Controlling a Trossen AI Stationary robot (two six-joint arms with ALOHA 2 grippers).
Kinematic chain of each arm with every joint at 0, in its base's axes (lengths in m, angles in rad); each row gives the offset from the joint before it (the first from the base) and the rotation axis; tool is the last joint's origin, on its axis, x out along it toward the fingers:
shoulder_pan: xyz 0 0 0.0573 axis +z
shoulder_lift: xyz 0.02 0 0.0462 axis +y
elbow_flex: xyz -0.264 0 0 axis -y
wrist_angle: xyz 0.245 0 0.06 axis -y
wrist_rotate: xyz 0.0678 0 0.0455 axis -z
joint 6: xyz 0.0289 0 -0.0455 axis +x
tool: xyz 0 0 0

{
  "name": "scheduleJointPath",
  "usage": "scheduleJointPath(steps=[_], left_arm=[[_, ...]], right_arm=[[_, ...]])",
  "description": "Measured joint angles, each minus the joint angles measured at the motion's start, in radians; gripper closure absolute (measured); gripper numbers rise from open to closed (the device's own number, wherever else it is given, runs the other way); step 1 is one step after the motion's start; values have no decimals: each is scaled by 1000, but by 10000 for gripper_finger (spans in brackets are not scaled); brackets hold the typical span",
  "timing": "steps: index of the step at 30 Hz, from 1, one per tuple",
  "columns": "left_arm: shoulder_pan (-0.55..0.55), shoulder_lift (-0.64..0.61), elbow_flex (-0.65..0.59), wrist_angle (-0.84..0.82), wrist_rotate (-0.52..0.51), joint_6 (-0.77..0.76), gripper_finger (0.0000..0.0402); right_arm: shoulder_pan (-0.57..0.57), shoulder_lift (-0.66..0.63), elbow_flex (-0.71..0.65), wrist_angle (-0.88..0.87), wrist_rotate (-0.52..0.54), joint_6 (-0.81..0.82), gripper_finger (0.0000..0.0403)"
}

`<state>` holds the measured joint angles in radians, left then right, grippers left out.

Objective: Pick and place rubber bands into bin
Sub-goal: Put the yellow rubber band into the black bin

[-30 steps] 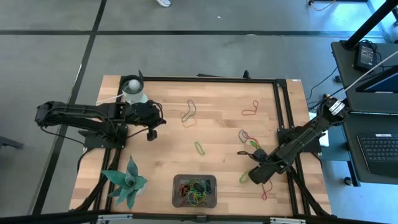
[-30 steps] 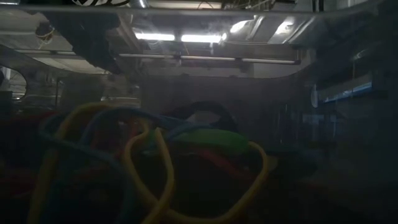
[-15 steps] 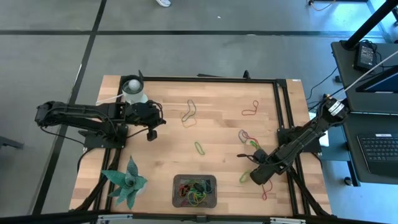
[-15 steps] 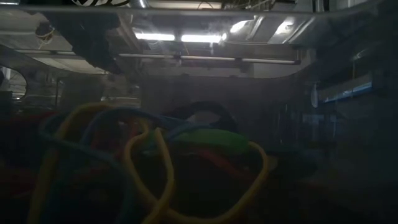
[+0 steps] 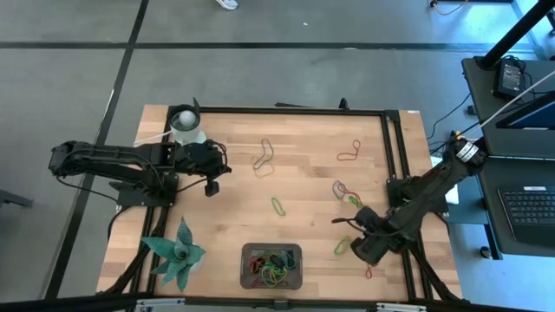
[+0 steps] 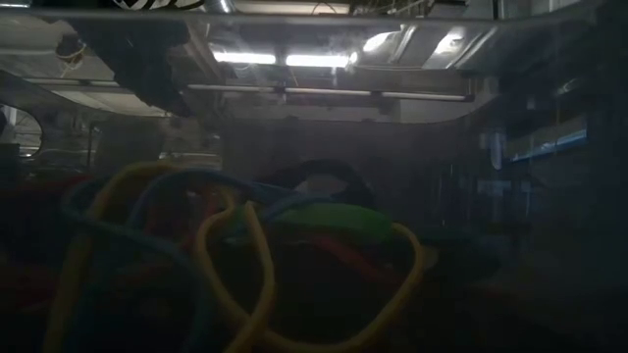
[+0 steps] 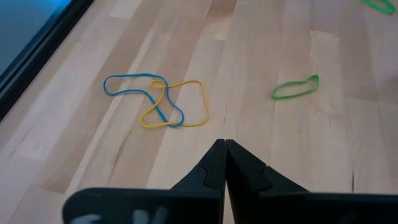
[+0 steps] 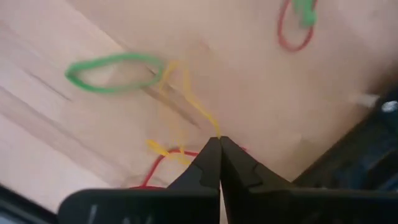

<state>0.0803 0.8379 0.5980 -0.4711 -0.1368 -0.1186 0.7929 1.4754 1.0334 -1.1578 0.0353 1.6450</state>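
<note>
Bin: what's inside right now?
The bin holds a tangle of rubber bands: yellow, green, red and dark loops overlap. The bands hide most of its floor; no count possible.

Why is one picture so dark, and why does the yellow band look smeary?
Low view: the camera sits right behind the piled rubber bands, dim under bright ceiling lights. Right wrist view: the yellow rubber band pinched by the right gripper is streaked with blur.

place: robotics lab | we see: grey concrete floor (image 5: pixel 286 78) with black tape lines at 12 o'clock | laptop (image 5: pixel 527 208) on bench at 3 o'clock | ceiling strip lights (image 6: pixel 285 60)
</note>
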Motion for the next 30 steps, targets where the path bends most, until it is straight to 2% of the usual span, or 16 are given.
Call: scheduleJointPath(steps=[6,11,15,21,24,30], left_arm=[[0,0,0,0,0,0,400],[0,0,0,0,0,1,400],[0,0,0,0,0,1,400],[0,0,0,0,0,1,400],[0,0,0,0,0,0,400],[0,0,0,0,0,1,400]], right_arm=[[19,-2,155,-203,82,50,402],[23,-2,219,-294,118,56,402],[23,-2,243,-309,139,57,403],[23,-2,302,-311,276,75,403],[18,0,349,-311,295,72,403],[-19,95,505,-308,332,-61,403]])
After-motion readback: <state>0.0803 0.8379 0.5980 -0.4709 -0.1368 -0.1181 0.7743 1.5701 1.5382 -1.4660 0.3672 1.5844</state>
